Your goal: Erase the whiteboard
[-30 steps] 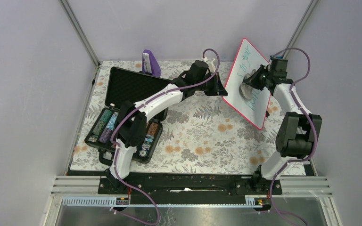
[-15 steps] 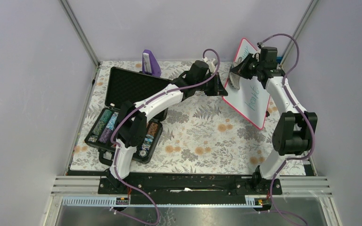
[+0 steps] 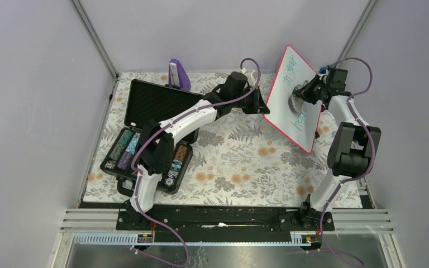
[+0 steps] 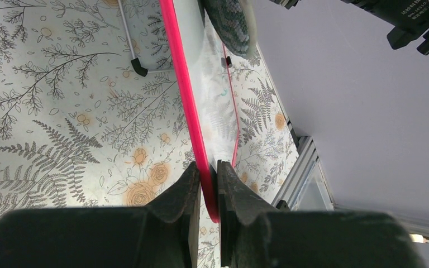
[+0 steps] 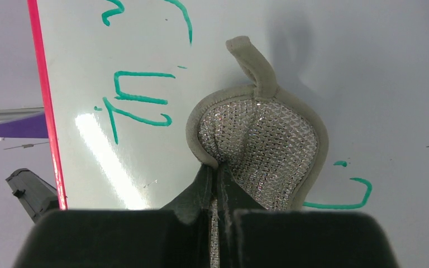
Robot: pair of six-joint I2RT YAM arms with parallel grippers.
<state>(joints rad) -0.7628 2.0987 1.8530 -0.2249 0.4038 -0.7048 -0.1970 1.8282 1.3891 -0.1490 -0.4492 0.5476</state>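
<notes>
The whiteboard point(image 3: 291, 100), white with a red-pink rim and green handwriting, stands tilted on edge at the back right. My left gripper point(image 3: 262, 106) is shut on its left rim, which shows edge-on in the left wrist view point(image 4: 187, 100) between my fingers point(image 4: 208, 187). My right gripper point(image 3: 304, 92) is shut on a grey mesh sponge pad point(image 5: 260, 148) and presses it against the board's middle point(image 5: 145, 67). Green strokes remain left and right of the pad. The pad also shows in the left wrist view point(image 4: 229, 25).
An open black case point(image 3: 148, 134) with coloured contents lies at the left. A purple holder point(image 3: 177, 74) stands at the back. A floral cloth point(image 3: 240, 162) covers the table. Grey walls close in on the right and back.
My right gripper with the pad has swept from the board's upper edge back down to its middle. Writing in the middle has thinned. The left arm and board stay still.
</notes>
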